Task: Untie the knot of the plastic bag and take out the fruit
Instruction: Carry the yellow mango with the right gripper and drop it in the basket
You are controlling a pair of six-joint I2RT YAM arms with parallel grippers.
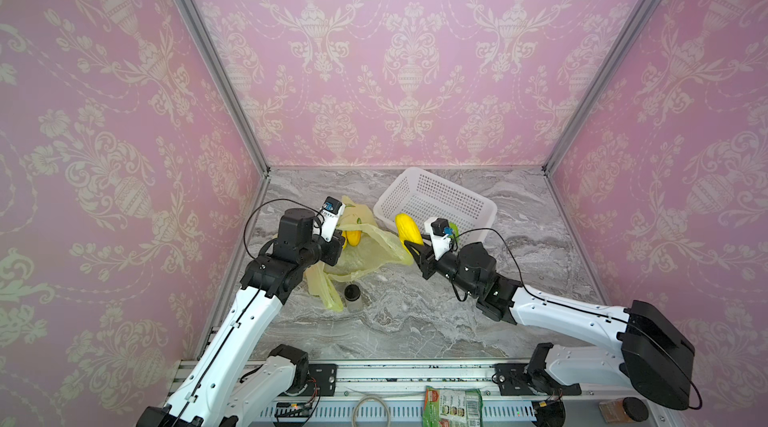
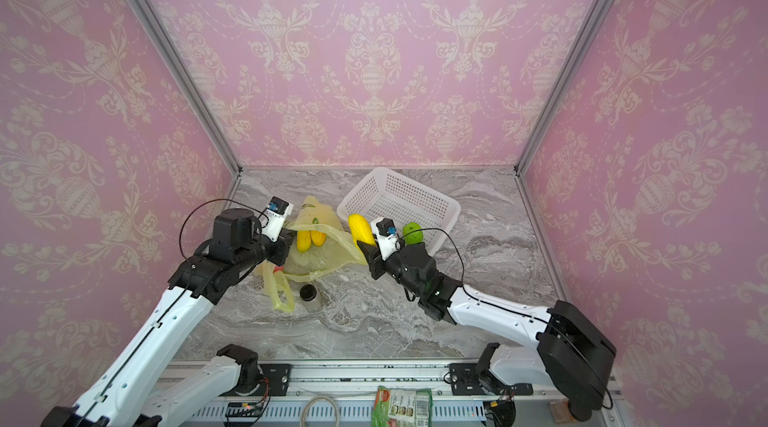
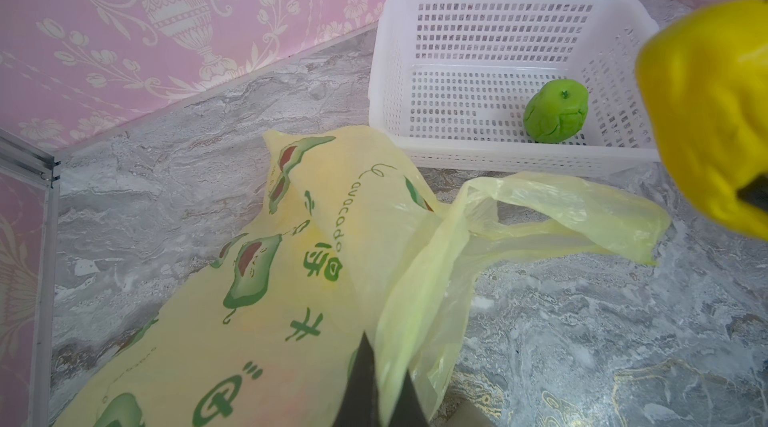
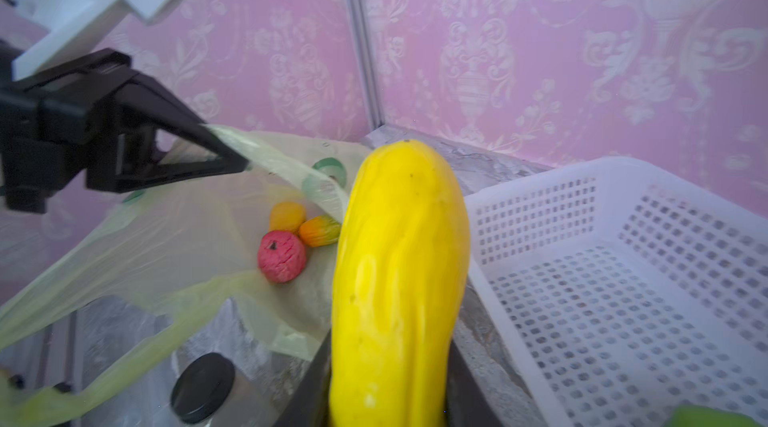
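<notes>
Note that the left claw (image 4: 232, 161) is closed on an edge of the bag (image 3: 291, 279) and holds its mouth lifted off the table (image 1: 415, 321). The right claw (image 1: 412, 247) is clamped on one end of a long yellow fruit (image 4: 399, 279), raised between the bag and the basket (image 4: 540, 179), just beside the basket's near rim. No knot is visible, and the handles (image 3: 561, 213) hang loose. One green fruit (image 3: 556, 110) lies in the basket. A pink-red fruit (image 4: 281, 256) and two orange fruits (image 4: 287, 216) lie inside the bag.

Faults to guard against:
- The yellow fruit looks glossy and is gripped near one end only. Expect it to pivot or slip if you swing it fast; it would likely land on the table short of the basket.
- If you carry it low, its free end may strike the rim and shove the basket.
- If the left claw loses the thin film, the mouth may fall shut over the fruit inside.
- A jar (image 4: 203, 387) stands near the bag's trailing handle; a low pass by either arm could topple it.

Limits of view:
- The right wrist view cuts off the right claw's contact with the fruit at the frame edge.
- The left arm covers part of the bag in both top views, so you cannot count the fruit inside with certainty
</notes>
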